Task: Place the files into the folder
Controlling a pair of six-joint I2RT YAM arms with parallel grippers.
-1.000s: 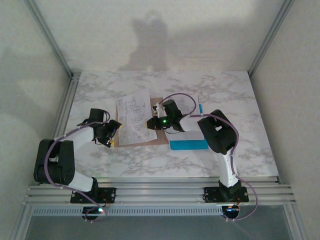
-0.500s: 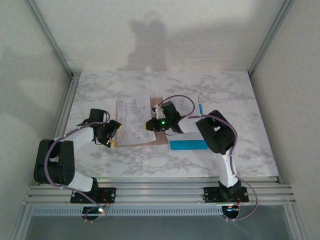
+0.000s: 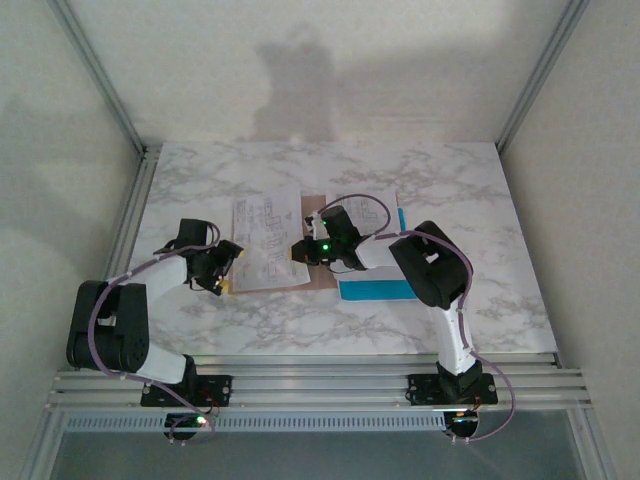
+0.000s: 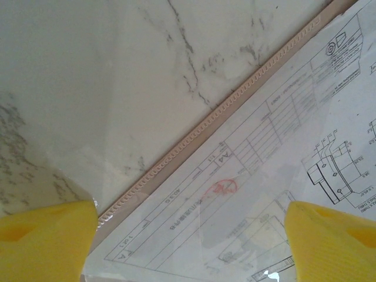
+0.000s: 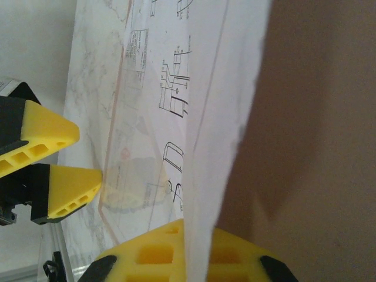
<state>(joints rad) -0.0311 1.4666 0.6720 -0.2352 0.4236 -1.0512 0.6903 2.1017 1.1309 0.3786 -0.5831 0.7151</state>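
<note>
A white printed sheet of the files (image 3: pixel 265 240) lies over the pinkish-brown folder (image 3: pixel 318 279), which shows at the sheet's right and lower edges. My right gripper (image 3: pixel 299 250) is shut on that sheet's right edge; in the right wrist view the paper (image 5: pixel 176 70) runs edge-on across the yellow finger (image 5: pixel 153 255), with the folder (image 5: pixel 317 147) to its right. My left gripper (image 3: pixel 222 270) stands open over the sheet's lower-left corner. Its yellow fingers (image 4: pixel 47 241) straddle the folder's edge (image 4: pixel 194 141) and the sheet (image 4: pixel 264 158), holding nothing. A bright blue sheet (image 3: pixel 378 290) and another white sheet (image 3: pixel 376 208) lie under the right arm.
The marble table (image 3: pixel 450 190) is bounded by metal frame posts at its left (image 3: pixel 130 215) and right back corners. Both arm bases sit on the rail at the near edge (image 3: pixel 320 385). Bare marble lies behind and to the right of the papers.
My right gripper has slid a little to the left with the white sheet's edge in it, shifting the sheet leftward over the folder. The left arm has stayed in place.
</note>
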